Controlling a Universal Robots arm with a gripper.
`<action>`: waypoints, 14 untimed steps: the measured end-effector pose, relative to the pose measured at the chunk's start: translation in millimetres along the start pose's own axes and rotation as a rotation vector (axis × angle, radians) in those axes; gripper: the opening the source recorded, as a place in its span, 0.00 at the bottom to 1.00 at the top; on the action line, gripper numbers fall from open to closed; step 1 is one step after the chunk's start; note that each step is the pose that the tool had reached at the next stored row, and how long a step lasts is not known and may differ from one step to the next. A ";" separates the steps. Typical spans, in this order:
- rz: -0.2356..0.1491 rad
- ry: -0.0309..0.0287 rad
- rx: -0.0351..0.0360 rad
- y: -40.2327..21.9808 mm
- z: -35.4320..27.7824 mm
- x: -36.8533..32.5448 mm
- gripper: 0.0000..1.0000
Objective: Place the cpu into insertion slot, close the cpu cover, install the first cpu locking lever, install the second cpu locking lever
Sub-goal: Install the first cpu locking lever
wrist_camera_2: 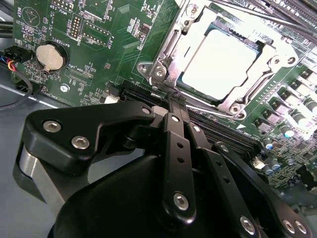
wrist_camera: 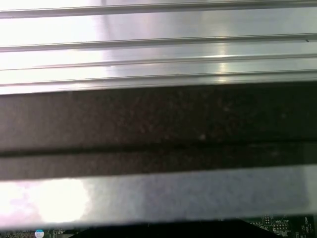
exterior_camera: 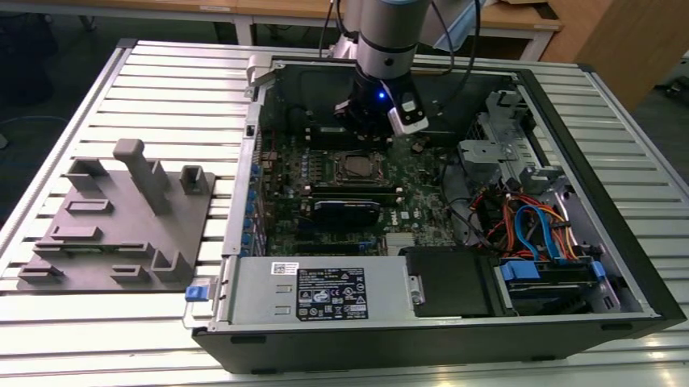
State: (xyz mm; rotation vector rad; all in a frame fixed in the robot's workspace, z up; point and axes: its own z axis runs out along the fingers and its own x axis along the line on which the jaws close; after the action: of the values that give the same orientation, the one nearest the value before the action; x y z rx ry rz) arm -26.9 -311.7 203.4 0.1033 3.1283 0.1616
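Silvery-grey metal marks the cpu (wrist_camera_2: 223,62), one flat chip seated in the insertion slot (wrist_camera_2: 148,67) on the green circuit board (wrist_camera_2: 99,59). The one cpu cover (wrist_camera_2: 195,25) lies down over it, its silver frame bordering the chip on every visible side.

In the second wrist view the black gripper (wrist_camera_2: 173,101) has its fingers pressed together, and nothing can be seen between them. Their joined tip sits at the slot's rim, just beside one corner of the cover and apart from the chip's top. One round coin battery (wrist_camera_2: 49,57) lies on the board, well apart from the slot.

In the exterior view the arm reaches down into the open computer case (exterior_camera: 603,201) near its far wall. The gripper (exterior_camera: 369,127) is just beside the slot (exterior_camera: 353,167). Case walls stand close around the arm, and the board's middle is open from above.

The case rests on a slatted metal table (exterior_camera: 161,81). One grey fixture plate (exterior_camera: 108,218) sits near the table's edge on the exterior view's left, with bare slats around it.
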 end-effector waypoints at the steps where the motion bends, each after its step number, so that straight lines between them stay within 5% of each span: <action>1: 0.000 0.0000 -0.0002 0.0 0.0 0.0 0.11; 14: 0.000 -0.0001 0.0007 -0.5 2.4 -0.3 0.11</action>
State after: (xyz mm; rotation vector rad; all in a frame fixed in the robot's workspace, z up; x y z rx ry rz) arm -26.7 -312.0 201.0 0.1033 3.1282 0.1605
